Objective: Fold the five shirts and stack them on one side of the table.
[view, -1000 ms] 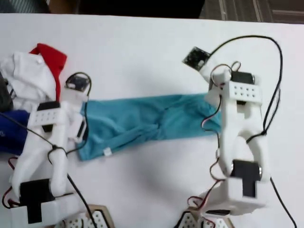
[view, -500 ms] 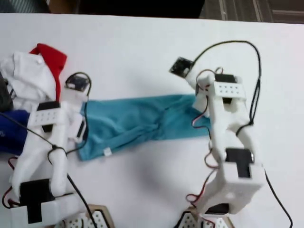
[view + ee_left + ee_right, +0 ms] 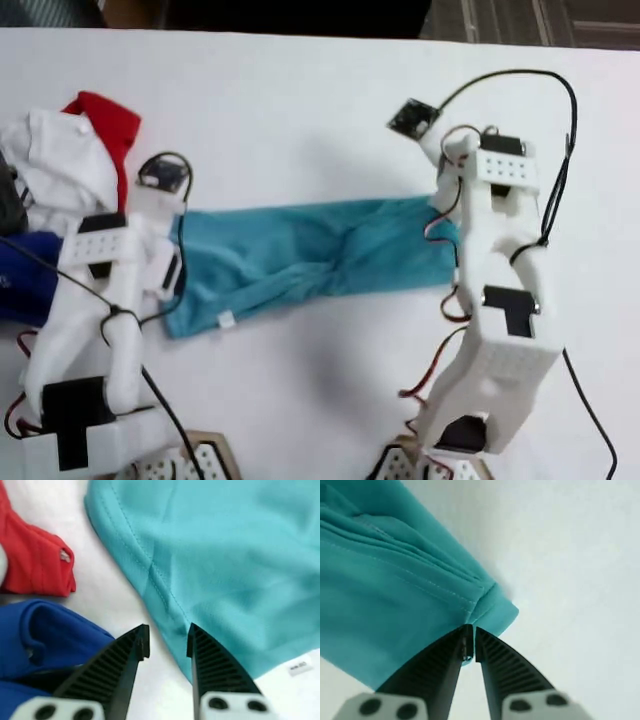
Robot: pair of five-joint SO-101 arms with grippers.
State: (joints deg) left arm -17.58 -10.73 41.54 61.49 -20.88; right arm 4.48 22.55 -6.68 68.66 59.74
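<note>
Lying flat on the desk (image 3: 300, 120), the teal shirt (image 3: 300, 255) is stretched lengthwise from one arm to the other. One end is pinched by the right fingers (image 3: 445, 660). The left fingers (image 3: 120, 660) are spread at the opposite hem.

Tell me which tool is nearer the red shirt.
Left. The left tool sits at the hem of the teal shirt, just beside the red shirt; the right tool pinches that shirt's far end.
</note>
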